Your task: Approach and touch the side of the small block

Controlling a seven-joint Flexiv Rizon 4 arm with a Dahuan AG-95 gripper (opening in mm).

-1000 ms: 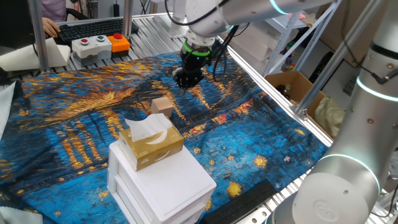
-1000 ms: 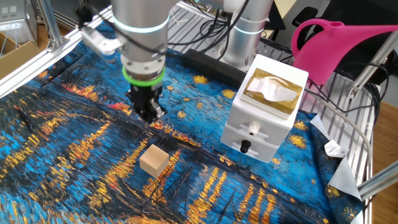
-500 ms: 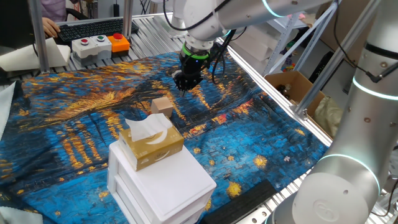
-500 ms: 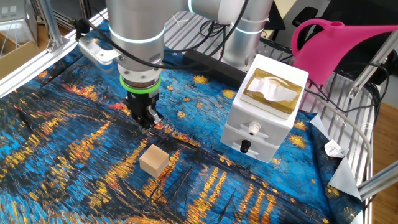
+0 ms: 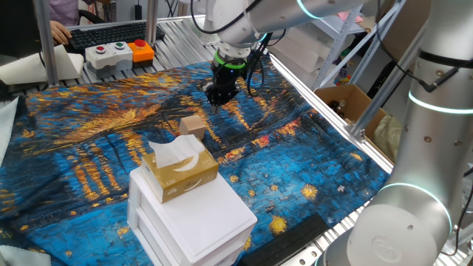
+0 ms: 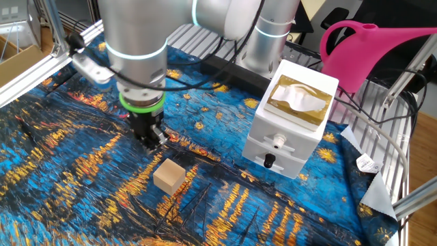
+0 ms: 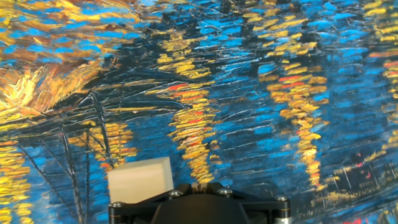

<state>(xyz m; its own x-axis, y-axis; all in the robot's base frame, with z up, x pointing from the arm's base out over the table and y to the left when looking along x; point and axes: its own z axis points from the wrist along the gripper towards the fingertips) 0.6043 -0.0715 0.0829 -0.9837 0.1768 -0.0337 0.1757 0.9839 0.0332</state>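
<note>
The small light-tan wooden cube (image 6: pixel 168 175) is sitting mid-table, untouched. You are hanging the black two-finger gripper (image 6: pixel 149 136) just beside it, low, likely lining up a side touch; jaw opening: shut.

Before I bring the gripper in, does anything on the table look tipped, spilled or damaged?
Nothing stands out. The small block sits flat on the painted cloth, apart from the gripper. The tissue box rests squarely on the white drawer box. The cloth shows only mild wrinkles.
</note>
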